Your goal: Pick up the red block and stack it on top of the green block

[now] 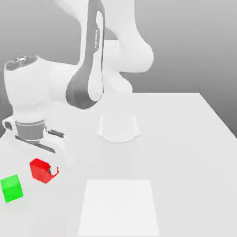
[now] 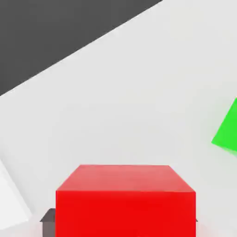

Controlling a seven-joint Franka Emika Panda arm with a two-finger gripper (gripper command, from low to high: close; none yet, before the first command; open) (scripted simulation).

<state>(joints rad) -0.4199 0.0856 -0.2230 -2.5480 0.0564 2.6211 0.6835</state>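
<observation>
The red block sits at the exterior view's lower left, under the white hand. My gripper is shut on it, one finger on each side. In the hand view the red block looms close to the camera, with a dark fingertip pressed against its side. The green block rests on the table a short way off, toward the exterior view's left and slightly nearer the front edge, apart from the red block. Part of the green block shows at the edge of the hand view. Whether the red block is clear of the table I cannot tell.
The arm's round white base stands mid-table behind the blocks. A paler square patch lies on the white table toward the front centre. The table's edge runs diagonally along the exterior view's right.
</observation>
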